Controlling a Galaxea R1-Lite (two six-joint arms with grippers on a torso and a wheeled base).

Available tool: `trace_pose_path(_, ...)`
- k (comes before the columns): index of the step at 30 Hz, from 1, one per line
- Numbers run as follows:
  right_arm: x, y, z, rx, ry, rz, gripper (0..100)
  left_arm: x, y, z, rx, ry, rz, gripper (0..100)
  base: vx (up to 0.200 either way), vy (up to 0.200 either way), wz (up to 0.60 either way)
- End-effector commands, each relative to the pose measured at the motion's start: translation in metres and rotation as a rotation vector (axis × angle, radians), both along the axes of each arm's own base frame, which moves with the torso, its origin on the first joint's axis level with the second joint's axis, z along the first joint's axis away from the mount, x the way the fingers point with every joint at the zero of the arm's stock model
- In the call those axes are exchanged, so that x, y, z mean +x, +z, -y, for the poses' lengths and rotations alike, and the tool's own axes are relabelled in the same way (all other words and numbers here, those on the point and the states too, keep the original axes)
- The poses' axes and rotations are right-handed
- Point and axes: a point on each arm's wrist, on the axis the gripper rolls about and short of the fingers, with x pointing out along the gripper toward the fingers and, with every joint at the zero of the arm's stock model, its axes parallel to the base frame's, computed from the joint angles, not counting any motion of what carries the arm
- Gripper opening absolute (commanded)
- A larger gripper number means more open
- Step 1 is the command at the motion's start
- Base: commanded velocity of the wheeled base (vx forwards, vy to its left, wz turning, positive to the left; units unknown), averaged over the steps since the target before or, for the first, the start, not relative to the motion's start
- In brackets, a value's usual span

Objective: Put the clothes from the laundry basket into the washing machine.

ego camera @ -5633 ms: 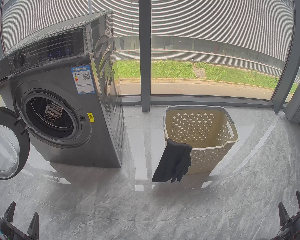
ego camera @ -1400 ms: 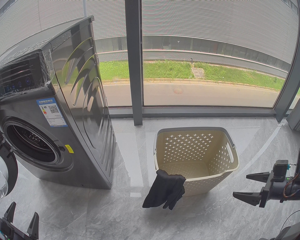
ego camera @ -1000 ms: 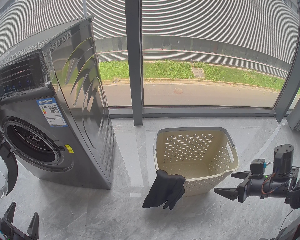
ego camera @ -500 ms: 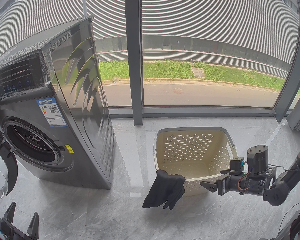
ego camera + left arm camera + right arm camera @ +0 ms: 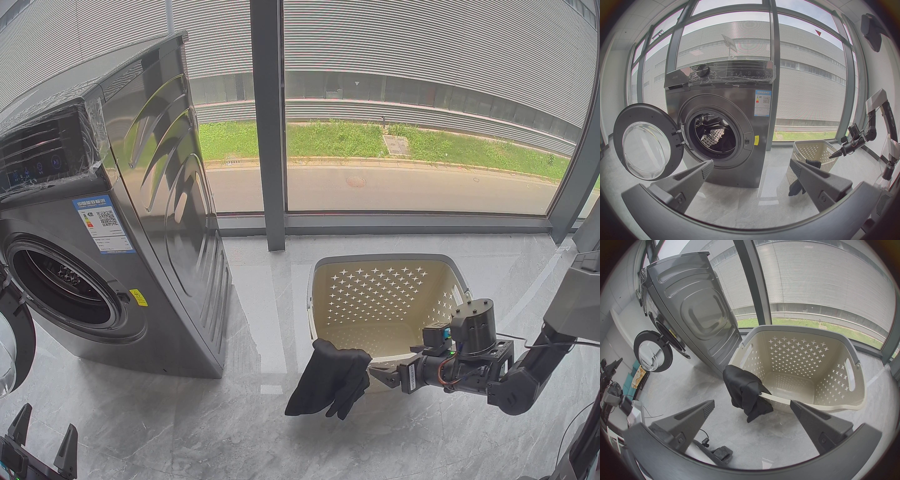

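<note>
A black garment hangs over the near left corner of the cream laundry basket, draping down its outside; the basket's inside looks bare. My right gripper is open, level with the near rim, just right of the garment and apart from it. In the right wrist view the garment lies ahead between the open fingers of that gripper, with the basket behind. The washing machine stands at the left with its round door swung open. My left gripper is open and low at the near left.
A glass wall with a grey pillar runs behind the basket. Grey marble floor lies bare between the machine and the basket. A foot pedal with cables lies on the floor near the base.
My right arm has swung in from the right edge, leftward along the basket's near side, ending just beside the black garment. The camera shifted before that. Left gripper unchanged.
</note>
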Motion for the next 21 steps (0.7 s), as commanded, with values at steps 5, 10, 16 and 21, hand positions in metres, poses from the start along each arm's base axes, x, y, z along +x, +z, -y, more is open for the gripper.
trace_pose_path(5,0.018,-0.046,-0.016,-0.024,0.023,-0.034,100,0.000,-0.005,0.000,0.000,0.001,0.000,100,0.000,0.000,0.00)
trace_pose_path(10,0.028,-0.052,-0.022,-0.009,0.035,-0.004,100,0.000,-0.005,0.000,0.000,0.001,0.000,100,0.000,0.000,0.00)
trace_pose_path(16,0.035,-0.057,-0.026,-0.015,0.053,0.011,100,0.000,-0.005,0.000,0.000,0.000,0.000,100,0.000,0.000,0.00)
trace_pose_path(21,0.040,-0.062,-0.029,-0.015,0.054,0.014,100,0.000,-0.005,0.000,0.000,0.001,0.000,100,0.000,0.000,0.00)
